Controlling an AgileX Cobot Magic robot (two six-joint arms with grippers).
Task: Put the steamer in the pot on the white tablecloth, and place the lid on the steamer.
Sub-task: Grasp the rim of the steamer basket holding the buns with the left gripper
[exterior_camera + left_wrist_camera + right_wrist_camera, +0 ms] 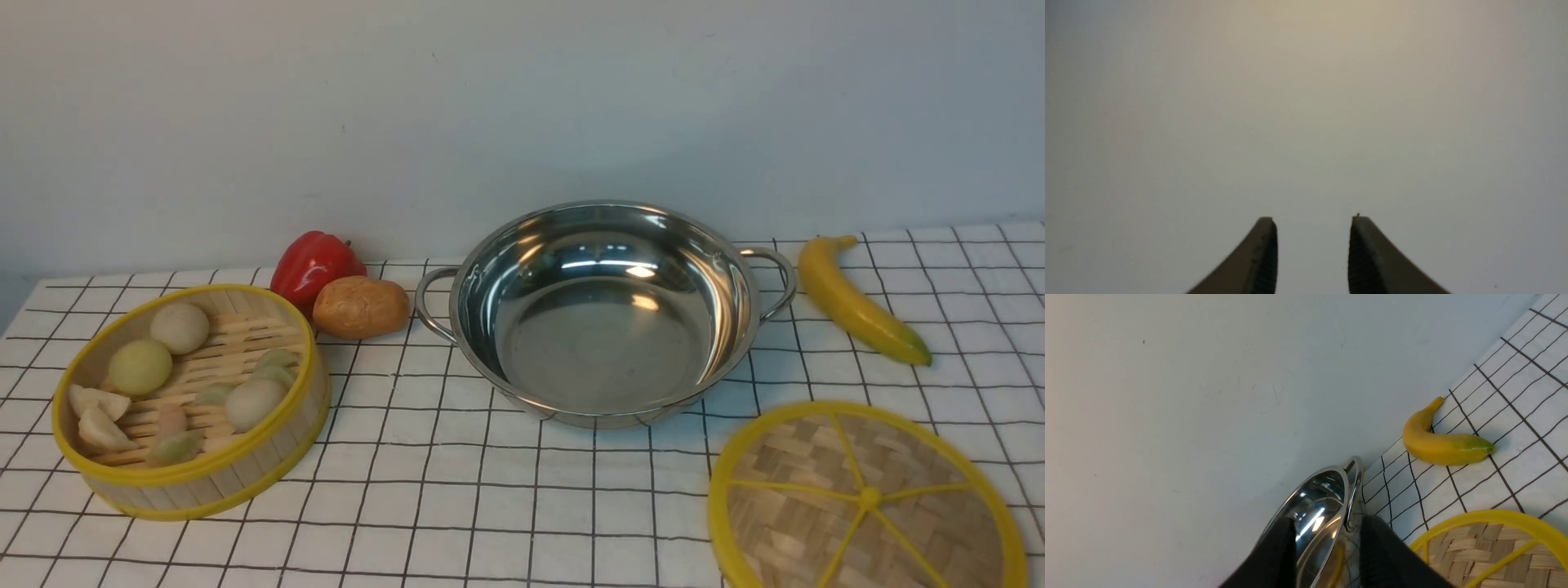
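Woven lid (867,496), slatted steamer (192,400), shiny round pot (604,314).

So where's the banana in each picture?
Front view: the banana lies on the white tablecloth, right of the pot.
Left wrist view: not in it.
Right wrist view: the banana lies on the cloth beyond the lid.
Shared landmark: the pot's looped handle nearest the banana.
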